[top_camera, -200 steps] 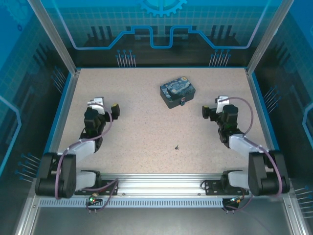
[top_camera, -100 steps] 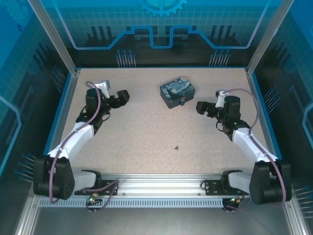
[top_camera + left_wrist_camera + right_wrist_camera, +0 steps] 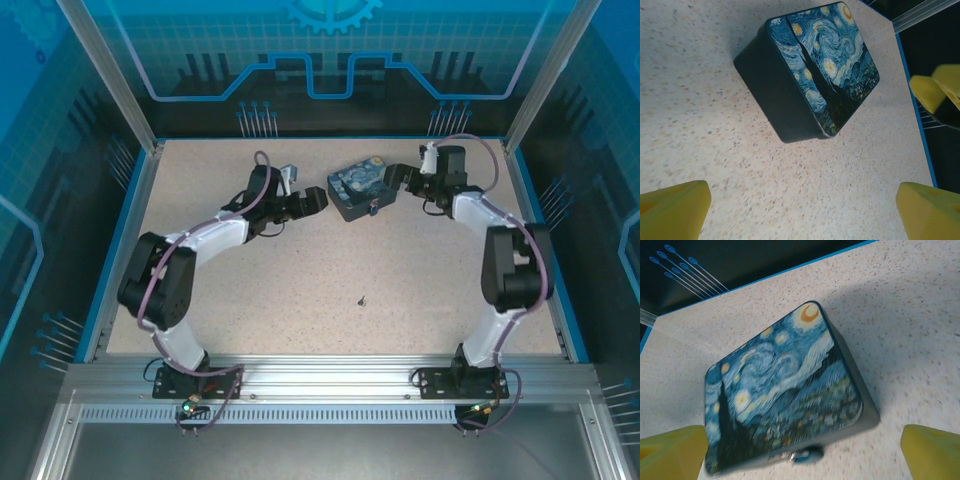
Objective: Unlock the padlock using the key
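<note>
Overhead camera sees whole table (image 3: 300, 265); wrist cameras closely share the box (image 3: 825, 65).

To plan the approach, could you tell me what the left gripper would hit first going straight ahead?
Most likely the painted box, directly ahead of the open left gripper; depth is unclear.

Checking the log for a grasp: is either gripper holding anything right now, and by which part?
Nothing is held: the left gripper and right gripper are open, flanking the box.

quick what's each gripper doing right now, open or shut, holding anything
left gripper: open, holding nothing
right gripper: open, holding nothing
</note>
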Available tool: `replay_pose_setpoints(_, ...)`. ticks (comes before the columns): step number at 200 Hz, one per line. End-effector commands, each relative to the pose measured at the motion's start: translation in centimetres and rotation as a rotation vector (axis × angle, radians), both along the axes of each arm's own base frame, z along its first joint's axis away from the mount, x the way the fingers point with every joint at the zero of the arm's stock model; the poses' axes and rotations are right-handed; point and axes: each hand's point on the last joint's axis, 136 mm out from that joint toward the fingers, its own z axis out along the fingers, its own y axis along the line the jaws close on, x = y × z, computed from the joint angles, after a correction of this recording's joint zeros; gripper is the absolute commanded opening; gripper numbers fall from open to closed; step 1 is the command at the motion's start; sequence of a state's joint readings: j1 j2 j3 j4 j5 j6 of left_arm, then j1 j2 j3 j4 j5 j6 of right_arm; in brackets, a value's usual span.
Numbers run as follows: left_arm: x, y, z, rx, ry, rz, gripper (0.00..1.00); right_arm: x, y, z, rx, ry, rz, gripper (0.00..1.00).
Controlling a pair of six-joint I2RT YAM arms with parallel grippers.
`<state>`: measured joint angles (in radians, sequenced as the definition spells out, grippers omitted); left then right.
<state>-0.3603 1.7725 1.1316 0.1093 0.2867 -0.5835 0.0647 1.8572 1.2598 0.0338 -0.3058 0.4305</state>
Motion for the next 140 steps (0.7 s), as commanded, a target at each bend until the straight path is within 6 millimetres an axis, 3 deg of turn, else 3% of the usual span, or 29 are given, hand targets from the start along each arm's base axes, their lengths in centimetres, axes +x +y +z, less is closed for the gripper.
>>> replay_pose_setpoints(1,1.5,-2.0,-0.4,-0.042,0.037,-0.014,0.96,2.1,0.8,-1.4,0.047,0.046,0.024,1.0)
replay_pose_setpoints(29,3.1,-4.2,-1.9,-0.068,0.077,-0.044,0.96,4.4,1.5,-3.1,0.077,0.076,0.037,1.0)
replay_pose_setpoints(60,4.4,-6.4,-2.9,-0.079,0.094,-0.074,0.96,5.0,2.9,-4.4,0.095,0.101,0.087,1.0)
replay_pose_setpoints(84,5.5,-7.4,-3.3,-0.091,0.098,-0.085,0.96,4.6,4.2,-4.2,0.116,0.09,0.147,0.98)
replay_pose_setpoints(140,7.5,-7.3,-4.6,-0.025,0.11,-0.083,0.96,2.1,6.7,-3.7,0.138,0.088,0.249,0.95)
